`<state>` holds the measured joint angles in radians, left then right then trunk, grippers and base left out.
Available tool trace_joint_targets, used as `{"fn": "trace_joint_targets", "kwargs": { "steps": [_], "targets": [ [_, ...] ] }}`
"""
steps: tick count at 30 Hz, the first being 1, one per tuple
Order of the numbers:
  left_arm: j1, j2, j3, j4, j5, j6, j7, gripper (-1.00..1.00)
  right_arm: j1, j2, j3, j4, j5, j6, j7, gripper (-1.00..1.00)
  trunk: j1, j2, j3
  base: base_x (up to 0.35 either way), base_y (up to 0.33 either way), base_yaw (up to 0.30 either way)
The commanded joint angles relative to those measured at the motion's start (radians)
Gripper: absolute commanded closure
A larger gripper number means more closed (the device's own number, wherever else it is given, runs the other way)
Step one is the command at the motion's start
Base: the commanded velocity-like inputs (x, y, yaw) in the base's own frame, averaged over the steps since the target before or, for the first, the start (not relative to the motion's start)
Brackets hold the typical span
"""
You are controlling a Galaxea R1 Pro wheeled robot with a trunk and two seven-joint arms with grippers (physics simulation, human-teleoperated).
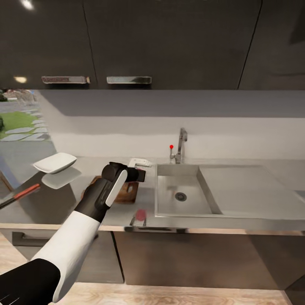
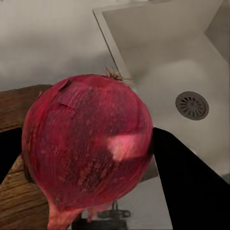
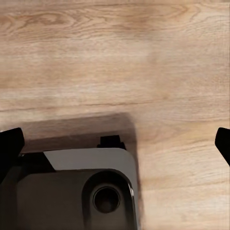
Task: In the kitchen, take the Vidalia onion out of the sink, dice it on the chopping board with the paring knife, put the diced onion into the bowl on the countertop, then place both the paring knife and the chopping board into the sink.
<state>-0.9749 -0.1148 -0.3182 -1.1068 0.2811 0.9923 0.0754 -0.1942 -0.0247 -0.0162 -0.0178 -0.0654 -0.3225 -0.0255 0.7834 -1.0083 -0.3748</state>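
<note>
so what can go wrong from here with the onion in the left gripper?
1. The Vidalia onion is round and held between the two left fingers; it could slip or roll off the chopping board once released.
2. The sink edge sits right beside the board, so a roll could carry it back in.

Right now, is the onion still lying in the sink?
No, the left gripper holds the onion above the board's edge, beside the sink.
</note>
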Motion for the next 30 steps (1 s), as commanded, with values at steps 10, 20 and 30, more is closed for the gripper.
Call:
{"fn": "trace_joint_targets", "kwargs": {
  "steps": [10, 20, 30],
  "targets": [
    [-0.001, 0.003, -0.001, 0.005, 0.007, 0.003, 0.007, 1.0, -0.001, 0.001, -0.001, 0.001, -0.007, -0.004, 0.001, -1.0, 0.0, -0.001, 0.008, 0.0, 0.304, 0.0],
    [-0.001, 0.004, -0.001, 0.017, 0.007, 0.003, 0.007, 1.0, -0.001, 0.0, -0.001, 0.001, -0.007, -0.004, 0.001, -1.0, 0.0, -0.001, 0.015, 0.0, 0.259, 0.0],
    [-0.001, 0.021, 0.0, 0.055, 0.007, 0.001, 0.027, 1.0, -0.001, -0.007, -0.003, -0.008, -0.003, -0.037, 0.002, -1.0, 0.0, -0.001, 0.016, 0.0, 0.036, 0.0]
  ]
}}
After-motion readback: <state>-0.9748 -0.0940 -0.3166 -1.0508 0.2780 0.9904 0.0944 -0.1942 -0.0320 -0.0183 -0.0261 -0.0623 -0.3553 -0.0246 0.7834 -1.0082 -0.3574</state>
